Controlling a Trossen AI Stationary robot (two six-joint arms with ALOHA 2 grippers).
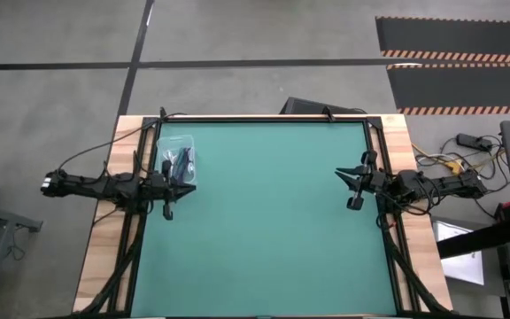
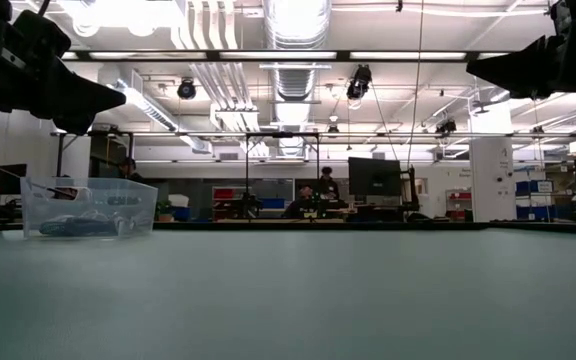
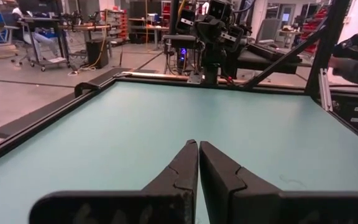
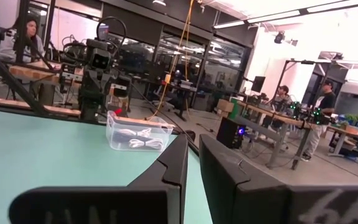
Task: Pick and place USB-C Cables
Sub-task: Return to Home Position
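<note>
The left hand (image 1: 187,184) hung above the left edge of the green worktop (image 1: 273,221), its two dark fingers (image 3: 185,163) pressed together with only a thin seam between them, holding nothing. Just beside it stood the transparent bin (image 1: 160,142), near the worktop's far left corner. The USB-C cables (image 1: 179,163) lay inside the bin as a loose heap on its floor. From table height a dark bundle showed through the clear wall, and from the right wrist pale coils showed there. How many cables lay there could not be told.

Across the worktop, well apart from the bin, the right hand (image 1: 347,176) hovered above the right edge. Its fingers (image 4: 169,163) were likewise closed against each other and empty, pointing in towards the left hand. Both hands hung clear of the surface.
</note>
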